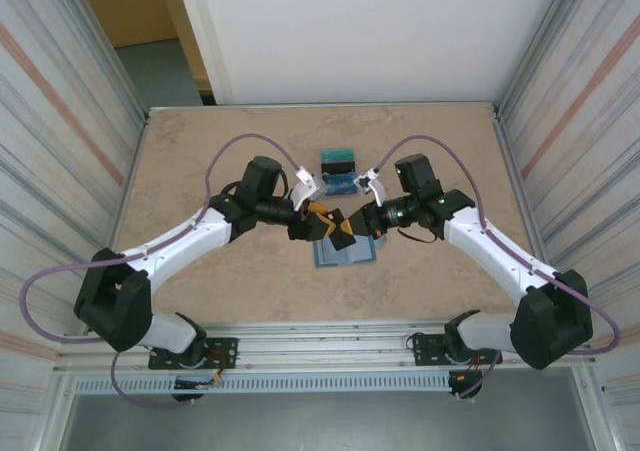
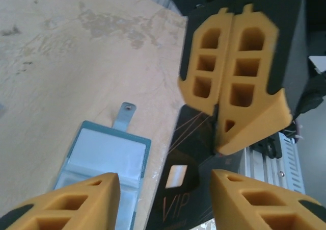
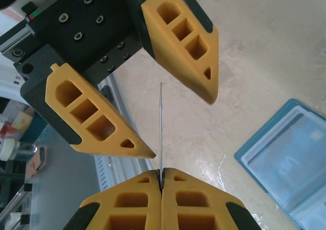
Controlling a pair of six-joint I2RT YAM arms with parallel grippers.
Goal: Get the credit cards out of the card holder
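Found thin black plastic credit card (image 2: pixel 186 194) clamped in right jaws, aloft beside soft teal card holder (image 1: pixel 345 254) lying open near desk (image 1: pixel 200 161) front edge, centre. Noted left jaws apart, straddling card. Judged mid-handover, requiring left closure, then right release.

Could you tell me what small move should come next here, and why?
Probably close the left claw on the black card. Its fingers stand apart on either side of the card, not touching it, while the shut right claw pinches the card's other edge, so the right cannot safely let go yet.
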